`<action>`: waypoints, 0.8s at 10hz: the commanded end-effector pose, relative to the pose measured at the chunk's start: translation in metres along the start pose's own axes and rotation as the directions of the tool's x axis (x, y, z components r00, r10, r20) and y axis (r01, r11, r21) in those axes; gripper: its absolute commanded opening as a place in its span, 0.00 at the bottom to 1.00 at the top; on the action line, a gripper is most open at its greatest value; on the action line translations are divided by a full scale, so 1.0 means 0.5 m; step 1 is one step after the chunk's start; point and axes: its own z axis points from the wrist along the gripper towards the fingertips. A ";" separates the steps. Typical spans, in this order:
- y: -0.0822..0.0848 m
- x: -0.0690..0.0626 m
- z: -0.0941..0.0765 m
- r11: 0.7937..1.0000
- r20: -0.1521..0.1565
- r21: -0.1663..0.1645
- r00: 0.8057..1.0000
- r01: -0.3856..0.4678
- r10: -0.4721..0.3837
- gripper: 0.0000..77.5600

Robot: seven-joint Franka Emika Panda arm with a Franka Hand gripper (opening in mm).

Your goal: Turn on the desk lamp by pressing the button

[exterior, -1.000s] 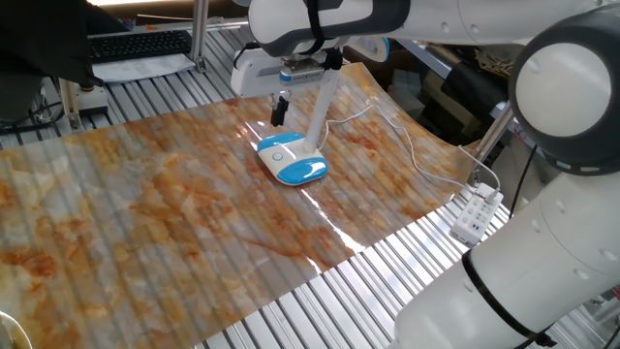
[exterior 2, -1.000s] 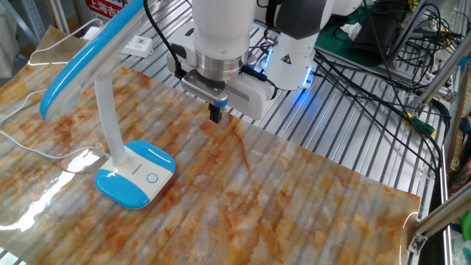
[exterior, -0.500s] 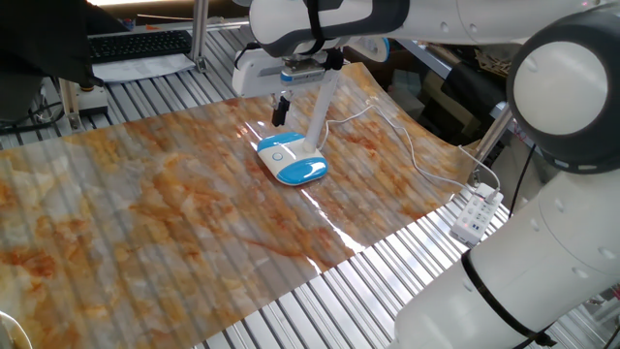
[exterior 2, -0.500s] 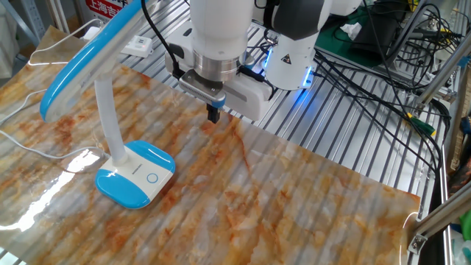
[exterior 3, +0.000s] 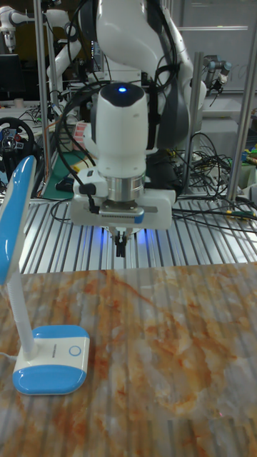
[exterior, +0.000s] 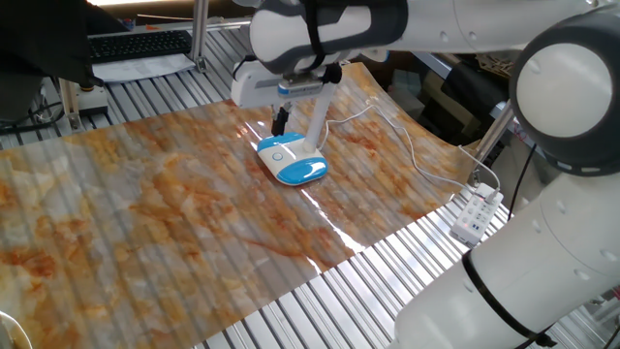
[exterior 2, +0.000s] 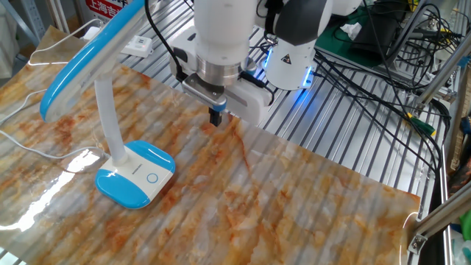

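The desk lamp stands on the marbled mat with its oval blue-and-white base point(exterior: 292, 163) point(exterior 2: 136, 177) point(exterior 3: 51, 350) and a white stem rising to a long blue-edged head point(exterior 2: 87, 60). Its round button point(exterior 2: 151, 177) point(exterior 3: 73, 350) sits on the white part of the base, and the head is unlit. My gripper point(exterior 2: 216, 119) point(exterior 3: 120, 247) point(exterior: 279, 122) points straight down, shut with nothing held. It hovers above the mat, behind the base toward the robot's side and clear of the button.
A thin white cord point(exterior: 407, 136) runs from the lamp to a white power strip point(exterior: 474, 215) on the slatted table at the mat's edge. The white strip point(exterior 2: 138, 46) lies behind the lamp. Bundled cables point(exterior 2: 383, 51) fill the far side. A keyboard point(exterior: 136, 44) lies beyond the mat.
The gripper has dropped a little lower toward the mat. The lamp has not moved and stays unlit.
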 end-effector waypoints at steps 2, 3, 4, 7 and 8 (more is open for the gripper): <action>-0.038 0.023 0.084 1.000 0.033 -0.007 0.999 -0.020 0.020 0.00; -0.053 0.020 0.097 1.000 0.029 -0.007 0.999 -0.017 0.017 0.00; -0.064 0.018 0.105 1.000 0.013 -0.009 1.000 -0.019 0.019 0.00; -0.070 0.028 0.122 0.999 0.010 -0.007 0.999 -0.032 0.032 0.00; -0.069 0.037 0.129 0.999 0.014 -0.007 0.999 -0.040 0.040 0.00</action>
